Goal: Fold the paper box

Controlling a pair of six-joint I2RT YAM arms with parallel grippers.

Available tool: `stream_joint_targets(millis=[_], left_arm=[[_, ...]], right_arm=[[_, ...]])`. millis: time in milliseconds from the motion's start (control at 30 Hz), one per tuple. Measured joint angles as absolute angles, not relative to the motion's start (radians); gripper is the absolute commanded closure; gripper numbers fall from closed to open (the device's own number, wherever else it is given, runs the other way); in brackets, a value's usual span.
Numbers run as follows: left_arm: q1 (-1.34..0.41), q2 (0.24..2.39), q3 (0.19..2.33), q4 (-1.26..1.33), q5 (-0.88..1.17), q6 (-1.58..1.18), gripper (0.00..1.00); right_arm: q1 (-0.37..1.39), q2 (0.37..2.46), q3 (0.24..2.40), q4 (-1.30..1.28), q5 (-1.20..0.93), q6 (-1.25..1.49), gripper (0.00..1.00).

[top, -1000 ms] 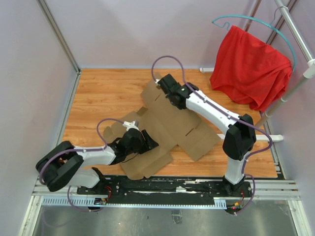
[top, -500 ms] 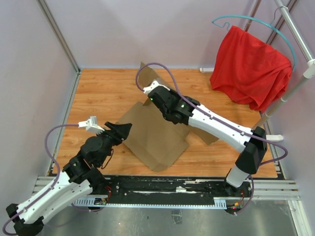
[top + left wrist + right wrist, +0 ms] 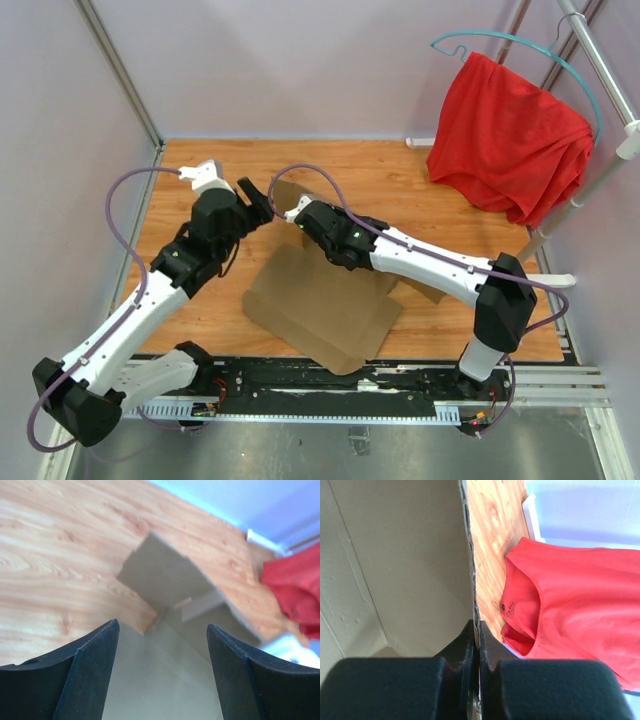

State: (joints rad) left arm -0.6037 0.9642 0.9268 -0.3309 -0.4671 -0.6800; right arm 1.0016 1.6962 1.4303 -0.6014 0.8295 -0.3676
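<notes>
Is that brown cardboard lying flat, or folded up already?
Partly folded. One panel of the paper box lies on the table, while the right claw pinches another panel's edge, holding it raised.

Red cloth on teal hanger, wood tbl

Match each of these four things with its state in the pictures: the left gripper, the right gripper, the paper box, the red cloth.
Things:
1. left gripper
2. right gripper
3. paper box
4. red cloth

States:
A. pinched shut on a cardboard edge
B. hanging at the far right, off the table
C. open, nothing between its fingers
D. partly folded on the wooden table, one flap raised

Pairs: 1-C, 2-A, 3-D, 4-B
</notes>
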Motion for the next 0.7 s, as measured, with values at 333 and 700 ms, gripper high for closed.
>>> stream_joint_targets(millis=[333, 700], left_arm=[[-0.118, 1.175, 1.049, -0.191, -0.134, -0.626, 0.25], [-0.047, 1.46, 0.89, 0.133, 0.157, -0.704, 0.32]], right_arm=[[0.992, 1.568, 1.399, -0.589, 0.63, -0.346, 0.99], [0.986, 1.586, 1.39, -0.584, 0.576, -0.345, 0.99]])
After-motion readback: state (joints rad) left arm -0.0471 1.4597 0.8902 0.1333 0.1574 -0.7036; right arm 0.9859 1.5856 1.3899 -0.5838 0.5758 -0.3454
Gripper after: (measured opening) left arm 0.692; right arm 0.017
